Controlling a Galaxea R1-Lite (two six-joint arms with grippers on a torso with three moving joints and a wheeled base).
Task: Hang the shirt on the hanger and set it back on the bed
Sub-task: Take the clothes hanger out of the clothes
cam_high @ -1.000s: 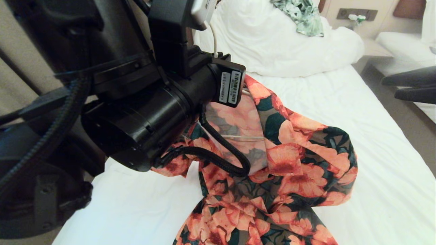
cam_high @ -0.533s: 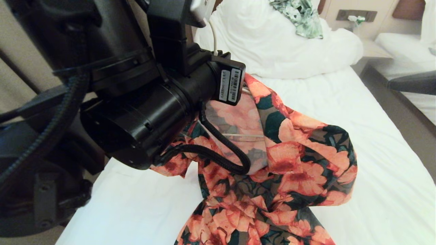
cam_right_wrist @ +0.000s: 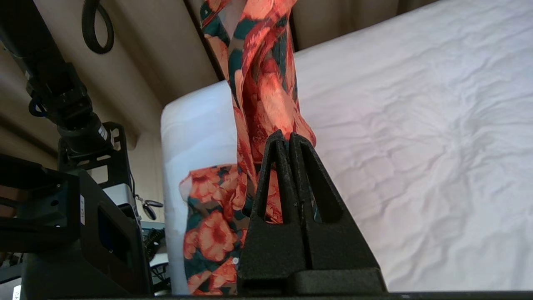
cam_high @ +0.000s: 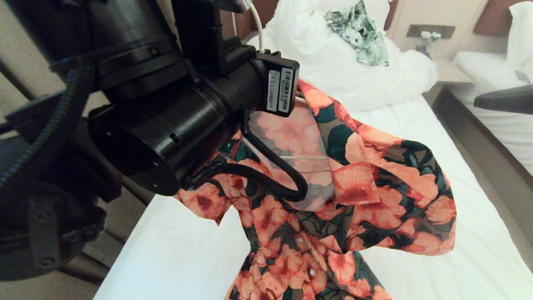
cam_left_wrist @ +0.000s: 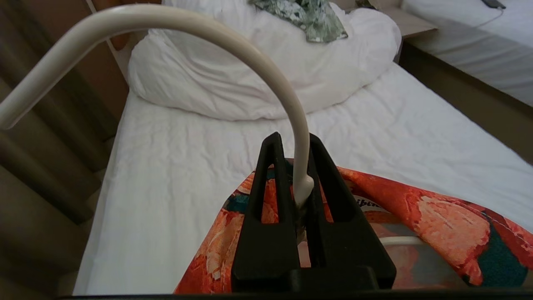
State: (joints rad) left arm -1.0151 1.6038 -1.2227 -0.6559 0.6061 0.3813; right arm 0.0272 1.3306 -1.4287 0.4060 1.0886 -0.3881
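Note:
The flowered shirt [cam_high: 366, 183] hangs on the cream hanger, whose bar [cam_high: 306, 158] shows through the open neck. My left gripper [cam_left_wrist: 293, 139] is shut on the stem of the hanger's hook [cam_left_wrist: 200, 25], above the shirt's collar [cam_left_wrist: 437, 216]; in the head view the left arm [cam_high: 175, 116] hides it. The shirt's lower part trails down onto the bed [cam_high: 416, 125] near its edge [cam_right_wrist: 208, 225]. My right gripper [cam_high: 483, 103] hovers at the far right, apart from the shirt. Its jaws [cam_right_wrist: 287, 135] are shut with nothing between them, and the shirt [cam_right_wrist: 262, 83] hangs beyond.
A green-and-white leafy garment [cam_high: 360, 35] lies on the bunched white duvet [cam_high: 333, 66] at the head of the bed. A second white bed [cam_high: 491, 79] stands to the right across a narrow floor gap, with a nightstand [cam_high: 447, 68] between. My base [cam_right_wrist: 62, 233] stands beside the bed.
The right gripper's fingers, apart a second ago, have come together. The head camera has risen, shifting the whole scene, and the shirt hangs higher off the bed.

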